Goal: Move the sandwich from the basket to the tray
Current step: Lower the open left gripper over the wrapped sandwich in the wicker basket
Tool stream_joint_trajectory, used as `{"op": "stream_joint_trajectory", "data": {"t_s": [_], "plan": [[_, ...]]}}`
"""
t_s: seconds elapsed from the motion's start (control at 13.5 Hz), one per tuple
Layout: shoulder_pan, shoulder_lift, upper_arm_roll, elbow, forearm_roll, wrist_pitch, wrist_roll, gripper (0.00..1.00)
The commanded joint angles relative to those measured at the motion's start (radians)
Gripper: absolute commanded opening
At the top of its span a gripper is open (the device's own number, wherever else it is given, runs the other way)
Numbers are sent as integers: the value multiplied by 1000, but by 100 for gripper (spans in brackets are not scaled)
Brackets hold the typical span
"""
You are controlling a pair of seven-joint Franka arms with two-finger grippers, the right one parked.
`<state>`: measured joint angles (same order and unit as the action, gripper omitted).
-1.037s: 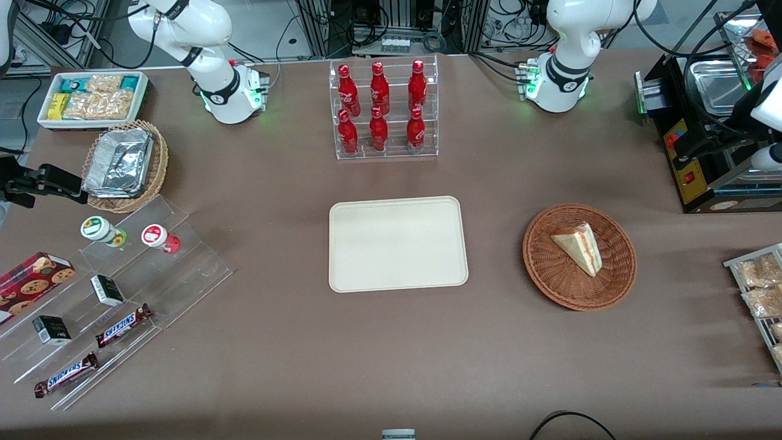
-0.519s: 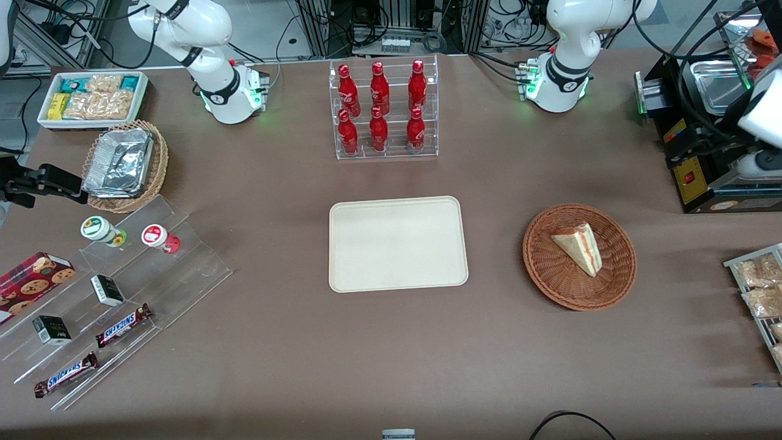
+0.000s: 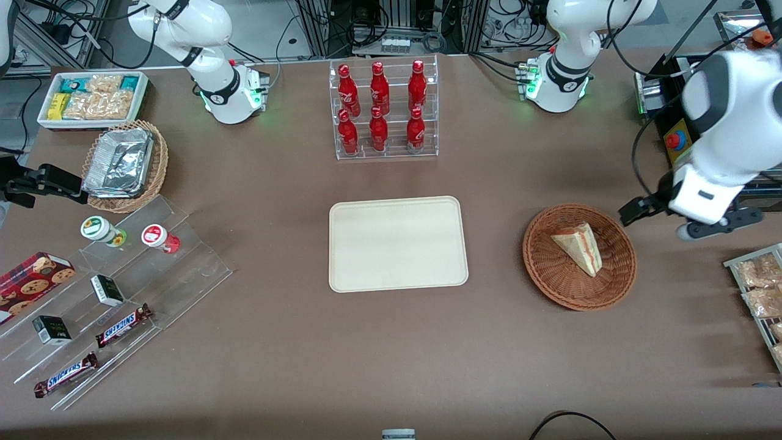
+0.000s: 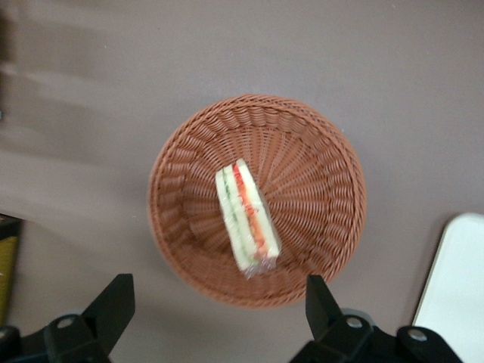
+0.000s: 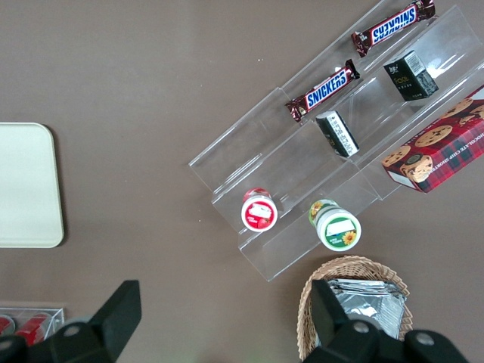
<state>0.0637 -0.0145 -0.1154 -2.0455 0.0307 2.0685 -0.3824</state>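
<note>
Sandwich (image 3: 578, 247) in basket (image 3: 550, 276), gripper (image 4: 215, 318) above.

Reddish-brown woven basket (image 4: 257, 200), seemingly cream tray (image 3: 398, 243)

Left arm was built from glossy white rounded shells with grey joint bands; green status light was seen at its base. Black cables were routed alongside. The gripper (image 4: 214, 318) was fitted with black angular fingers (image 4: 112, 308), spread wide, above the table.
</note>
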Motion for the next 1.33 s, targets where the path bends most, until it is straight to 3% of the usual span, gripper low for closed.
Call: {"op": "stream_joint_trajectory", "data": {"t_s": [0.0,0.15,0.67,1.26], "plan": [[-25,-26,-12,-139,11,172,-168,100],[-25,23,-26,-167,14,246,-226,100],[-28,140,-32,-177,18,260,-279,100],[-16,205,-24,-228,23,323,-279,100]]}}
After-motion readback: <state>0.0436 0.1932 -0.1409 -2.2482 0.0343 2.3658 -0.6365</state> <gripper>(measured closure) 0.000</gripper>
